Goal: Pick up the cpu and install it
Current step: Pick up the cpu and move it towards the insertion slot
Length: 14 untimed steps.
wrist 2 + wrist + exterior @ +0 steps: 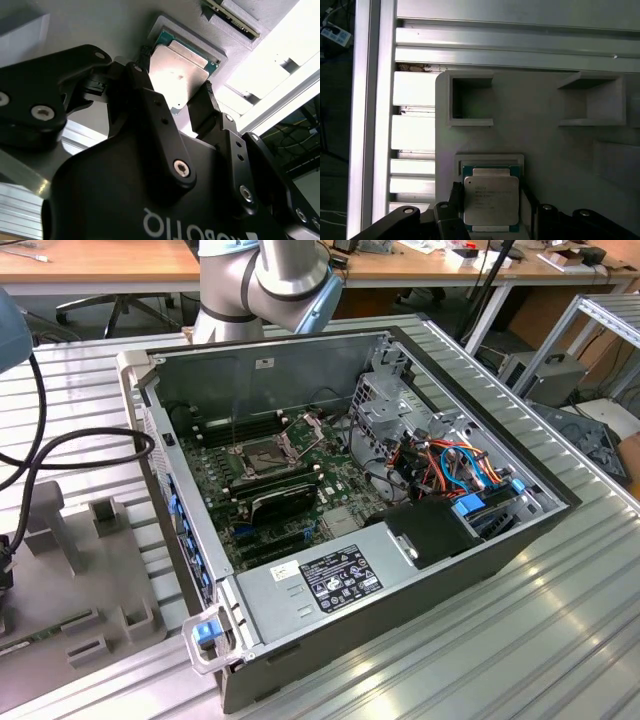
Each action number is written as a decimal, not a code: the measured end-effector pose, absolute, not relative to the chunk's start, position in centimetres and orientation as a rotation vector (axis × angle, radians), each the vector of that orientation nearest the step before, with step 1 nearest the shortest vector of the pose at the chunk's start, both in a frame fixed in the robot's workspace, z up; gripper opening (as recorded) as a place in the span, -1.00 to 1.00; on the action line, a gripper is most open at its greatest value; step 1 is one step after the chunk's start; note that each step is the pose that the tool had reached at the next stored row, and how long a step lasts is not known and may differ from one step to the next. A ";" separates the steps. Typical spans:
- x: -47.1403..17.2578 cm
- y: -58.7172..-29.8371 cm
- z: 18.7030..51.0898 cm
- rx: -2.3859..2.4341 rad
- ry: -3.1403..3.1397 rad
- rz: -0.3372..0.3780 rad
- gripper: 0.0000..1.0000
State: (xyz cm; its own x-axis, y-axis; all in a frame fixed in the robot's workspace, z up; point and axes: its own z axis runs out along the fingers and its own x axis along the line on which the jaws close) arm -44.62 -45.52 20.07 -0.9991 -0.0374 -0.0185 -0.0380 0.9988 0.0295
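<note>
The cpu [491,197] is a small square chip with a dull silver top and a green edge. It lies in a shallow recess of a grey holder plate [555,150]. In both wrist views my gripper [491,202] straddles it, one black finger against each of two opposite edges of the cpu [180,70]. The gripper [175,75] looks shut on the chip, which still sits in the recess. In the exterior view the open computer case [470,570] shows the motherboard socket [262,455] with its metal frame hinged up.
The grey holder plate [60,570] with raised blocks lies on the ribbed aluminium table at the exterior view's left, beside black cables [70,455]. The arm [270,280] stands behind the case. Drive cages and coloured wiring [450,465] fill the case's right side.
</note>
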 end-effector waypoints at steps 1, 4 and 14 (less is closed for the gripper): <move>-44.6 -45.5 20.1 -0.059 3.123 0.047 0.09; -44.6 -45.5 20.1 -0.059 3.123 0.047 0.09; -44.6 -45.5 21.2 -0.059 3.123 0.046 0.09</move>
State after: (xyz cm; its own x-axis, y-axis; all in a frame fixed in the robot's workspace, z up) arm -44.62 -45.48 21.23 -0.9991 -0.0374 -0.0184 -0.0380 0.9988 0.0294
